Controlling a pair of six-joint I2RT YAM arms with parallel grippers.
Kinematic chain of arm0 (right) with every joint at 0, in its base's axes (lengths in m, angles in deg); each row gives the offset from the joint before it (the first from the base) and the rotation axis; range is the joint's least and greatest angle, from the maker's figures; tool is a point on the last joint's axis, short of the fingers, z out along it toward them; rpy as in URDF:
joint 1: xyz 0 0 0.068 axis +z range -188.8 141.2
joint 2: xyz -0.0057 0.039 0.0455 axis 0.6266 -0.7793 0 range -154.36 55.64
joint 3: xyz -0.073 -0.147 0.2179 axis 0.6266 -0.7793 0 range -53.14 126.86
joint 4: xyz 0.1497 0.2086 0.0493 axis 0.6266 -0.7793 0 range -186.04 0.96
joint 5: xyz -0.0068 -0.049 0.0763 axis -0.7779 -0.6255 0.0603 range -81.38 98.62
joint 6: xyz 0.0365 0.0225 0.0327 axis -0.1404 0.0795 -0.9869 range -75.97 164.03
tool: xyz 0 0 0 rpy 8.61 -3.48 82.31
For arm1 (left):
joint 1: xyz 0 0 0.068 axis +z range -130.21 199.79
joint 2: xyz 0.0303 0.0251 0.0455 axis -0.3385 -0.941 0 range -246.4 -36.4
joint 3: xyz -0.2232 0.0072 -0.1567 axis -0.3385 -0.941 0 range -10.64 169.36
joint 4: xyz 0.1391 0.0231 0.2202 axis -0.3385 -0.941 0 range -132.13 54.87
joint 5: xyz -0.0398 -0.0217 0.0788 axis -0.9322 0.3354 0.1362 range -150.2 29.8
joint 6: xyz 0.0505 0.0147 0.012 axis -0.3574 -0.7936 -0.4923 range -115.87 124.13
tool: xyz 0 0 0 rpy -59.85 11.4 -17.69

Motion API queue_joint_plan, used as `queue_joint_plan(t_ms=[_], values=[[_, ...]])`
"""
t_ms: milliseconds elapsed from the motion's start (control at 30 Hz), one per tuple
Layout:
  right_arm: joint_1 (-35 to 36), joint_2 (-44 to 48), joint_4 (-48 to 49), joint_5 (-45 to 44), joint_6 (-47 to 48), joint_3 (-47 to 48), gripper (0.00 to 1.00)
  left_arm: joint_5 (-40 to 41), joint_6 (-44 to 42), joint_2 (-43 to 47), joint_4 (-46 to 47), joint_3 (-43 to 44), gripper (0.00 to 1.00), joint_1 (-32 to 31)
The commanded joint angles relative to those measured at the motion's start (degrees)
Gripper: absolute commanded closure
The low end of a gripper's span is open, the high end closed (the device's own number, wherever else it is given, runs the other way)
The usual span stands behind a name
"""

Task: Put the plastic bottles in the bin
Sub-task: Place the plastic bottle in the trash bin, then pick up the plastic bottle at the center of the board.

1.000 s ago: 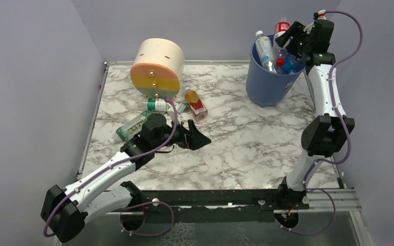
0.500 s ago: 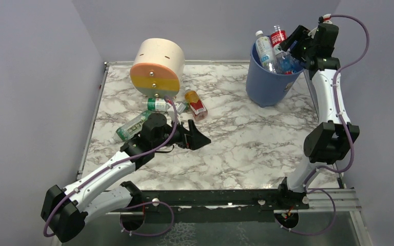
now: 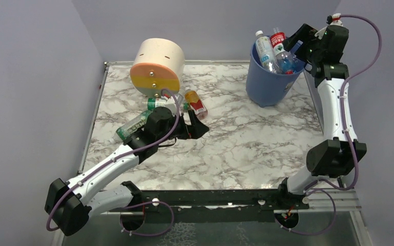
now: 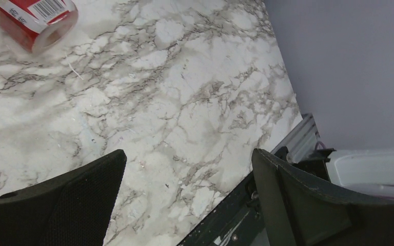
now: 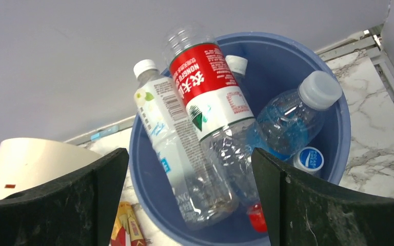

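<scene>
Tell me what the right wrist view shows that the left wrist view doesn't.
Only right wrist: the tall round blue plastic bin holding clear plastic bottles, including a red-labelled bottle, and the cream cylinder. Only left wrist: the black rail at the table's edge. Both: white marble tabletop, grey wall, and open jaws, of the right end effector and left end effector.

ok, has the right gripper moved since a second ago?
Yes. The right gripper has shifted right, from over the bin toward its right rim, jaws open.
</scene>
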Motion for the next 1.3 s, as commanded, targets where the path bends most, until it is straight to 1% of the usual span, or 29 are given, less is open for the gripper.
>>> queue_joint_plan(t_ms=[0,233,400,567,700,867,1067,1267], values=[[2.2,4.8,0.0,1.9,0.6,-2.4,0.08,8.4,0.1,-3.5,-0.1,2.8,0.01,0.1],[14.6,9.5,-0.6,-2.8,3.6,-6.9,0.08,14.6,0.1,-13.3,0.1,6.4,0.01,0.5],[20.0,12.4,-0.6,-3.9,4.7,-11.3,0.08,13.9,0.0,-19.7,3.4,7.7,0.01,2.9],[26.1,12.9,-0.6,-3.1,6.1,-14.0,0.09,14.0,-1.5,-21.6,3.8,9.3,0.01,5.3],[29.6,11.0,0.7,-0.4,6.8,-16.0,0.09,11.0,-2.5,-19.3,3.5,8.3,0.01,9.8],[32.4,7.2,2.6,0.9,7.8,-17.7,0.09,7.7,-3.9,-12.8,2.7,5.2,0.01,15.0],[35.1,1.0,4.1,1.2,8.8,-17.4,0.09,7.2,-5.1,-6.6,-1.4,3.8,0.01,17.6],[38.2,-6.3,4.8,-0.1,10.4,-15.7,0.09,4.4,-4.4,0.2,-2.6,1.0,0.01,20.8]])
